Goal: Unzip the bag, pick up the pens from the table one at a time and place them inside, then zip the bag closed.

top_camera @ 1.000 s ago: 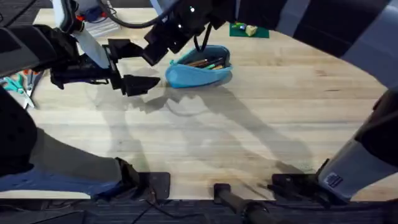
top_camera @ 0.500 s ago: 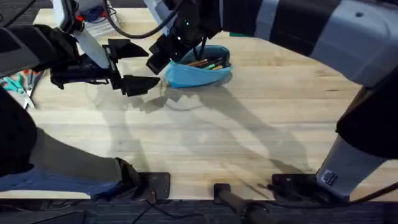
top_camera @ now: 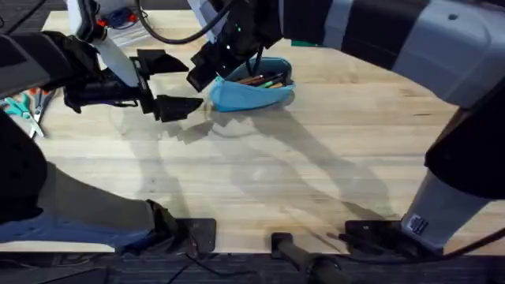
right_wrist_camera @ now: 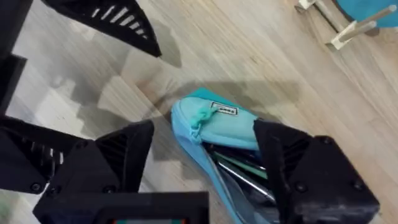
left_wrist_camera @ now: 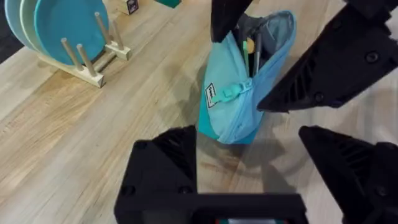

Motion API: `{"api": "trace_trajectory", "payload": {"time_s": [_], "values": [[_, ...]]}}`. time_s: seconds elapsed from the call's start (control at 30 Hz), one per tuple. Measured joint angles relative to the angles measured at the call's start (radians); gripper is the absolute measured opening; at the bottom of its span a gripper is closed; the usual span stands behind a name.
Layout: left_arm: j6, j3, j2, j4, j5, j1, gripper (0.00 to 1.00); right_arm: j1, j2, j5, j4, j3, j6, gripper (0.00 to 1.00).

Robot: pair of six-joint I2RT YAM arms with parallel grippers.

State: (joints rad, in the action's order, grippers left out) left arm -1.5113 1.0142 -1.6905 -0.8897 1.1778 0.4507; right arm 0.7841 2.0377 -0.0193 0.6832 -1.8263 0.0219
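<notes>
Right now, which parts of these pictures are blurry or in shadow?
Overhead: the right arm looms large and soft under the camera; arm shadows streak the table. Left wrist: the bag is sharp. Right wrist: shadow surrounds the bag.

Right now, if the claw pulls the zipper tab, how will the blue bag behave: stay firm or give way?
The bag looks like soft fabric, so it will probably fold or slide rather than resist. It lies open with pens inside, which may add a little weight but could shift. The zipper tab sits at one end, so a pull may drag that end.
</notes>
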Motion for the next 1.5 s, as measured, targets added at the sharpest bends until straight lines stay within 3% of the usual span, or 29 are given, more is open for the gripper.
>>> {"api": "trace_trajectory", "payload": {"time_s": [0.43,1.07,1.5], "values": [[0.000,0.000,0.000,0.000,0.000,0.000,0.993,0.000,0.055,-0.003,0.054,-0.090,0.000,0.968],[0.000,0.000,0.000,0.000,0.000,0.000,0.993,0.017,0.072,-0.056,0.076,-0.092,0.000,0.958],[0.000,0.000,0.000,0.000,-0.012,0.000,0.992,0.026,0.115,-0.056,0.074,-0.095,0.000,0.838]]}}
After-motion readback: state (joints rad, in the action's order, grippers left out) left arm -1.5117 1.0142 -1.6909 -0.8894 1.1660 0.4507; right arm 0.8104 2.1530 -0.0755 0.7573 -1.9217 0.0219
